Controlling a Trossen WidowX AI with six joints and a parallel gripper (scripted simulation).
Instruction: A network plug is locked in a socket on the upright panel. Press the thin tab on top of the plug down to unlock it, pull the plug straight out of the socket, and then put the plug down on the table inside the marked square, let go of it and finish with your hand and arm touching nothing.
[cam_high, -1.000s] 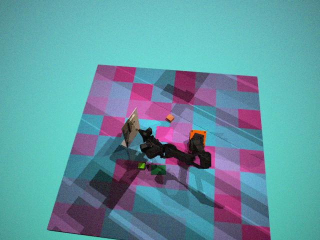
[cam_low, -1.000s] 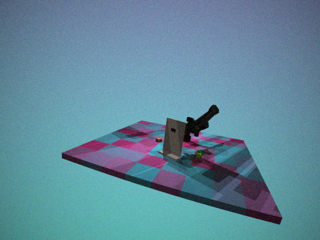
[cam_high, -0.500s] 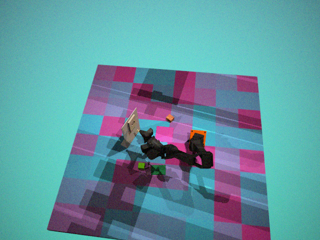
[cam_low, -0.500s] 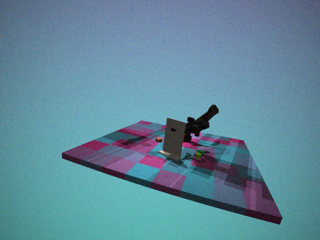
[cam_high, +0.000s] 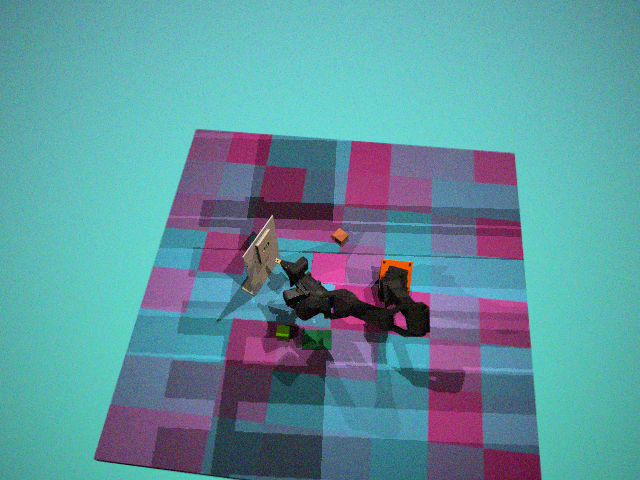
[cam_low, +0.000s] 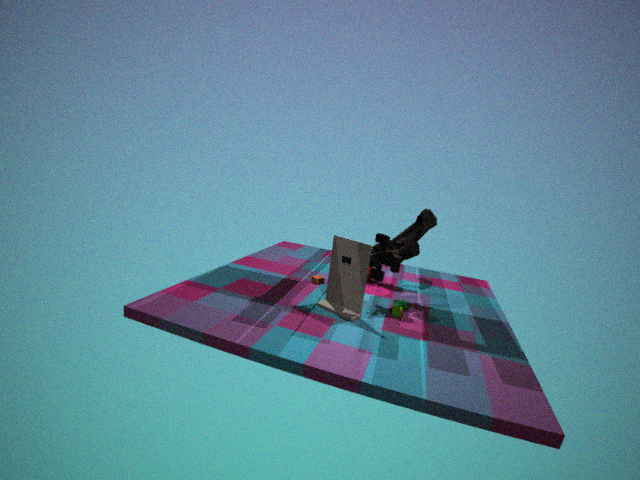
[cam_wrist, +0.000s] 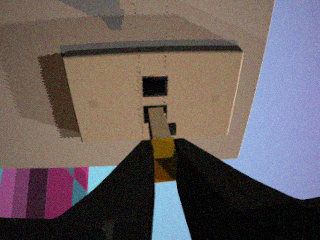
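Black gripper (cam_wrist: 164, 160) clamped nearly shut on the small yellow-brown network plug (cam_wrist: 163, 150), whose pale front end meets the lower dark socket (cam_wrist: 154, 112) of the upright beige panel (cam_wrist: 214, 96) above the checkered pink-and-teal worktop (cam_high: 454, 310).

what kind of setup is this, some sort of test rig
Likely a bare robot test bench: a patchwork pink and teal table with an upright socket panel, a dark arm whose end effector grips the plug, and scattered small blocks.

We saw the upright panel (cam_high: 260, 256) blocking ahead; behind the gripper (cam_high: 285, 265), the small orange cube (cam_high: 339, 236) and two green blocks stood apart.
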